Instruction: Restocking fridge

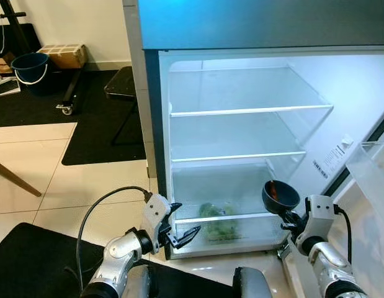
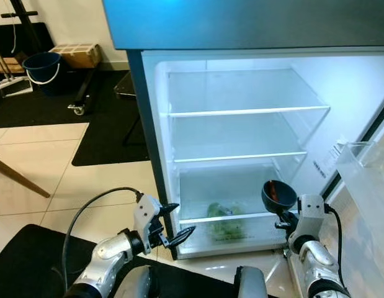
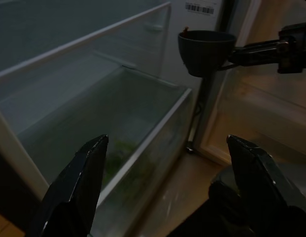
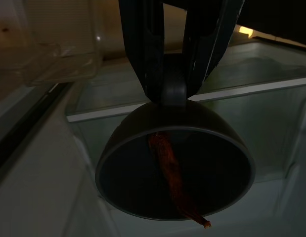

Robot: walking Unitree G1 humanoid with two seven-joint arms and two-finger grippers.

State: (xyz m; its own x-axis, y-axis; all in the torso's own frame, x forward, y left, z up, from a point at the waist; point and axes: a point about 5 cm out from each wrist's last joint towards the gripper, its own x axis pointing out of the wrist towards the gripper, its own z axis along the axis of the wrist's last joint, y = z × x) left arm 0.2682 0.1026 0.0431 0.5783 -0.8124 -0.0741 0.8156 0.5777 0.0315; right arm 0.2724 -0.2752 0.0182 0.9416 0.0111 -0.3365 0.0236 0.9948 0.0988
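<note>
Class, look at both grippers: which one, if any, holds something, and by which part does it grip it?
The right gripper holds a dark bowl by a tab at its rim; a red chili lies inside. The left gripper is open and holds nothing.

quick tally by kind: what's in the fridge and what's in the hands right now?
Leafy greens in the bottom drawer: 1
Dark bowl held by the right hand: 1
Red chili in the bowl: 1
Left hand, open, holding: 0
Total: 3
</note>
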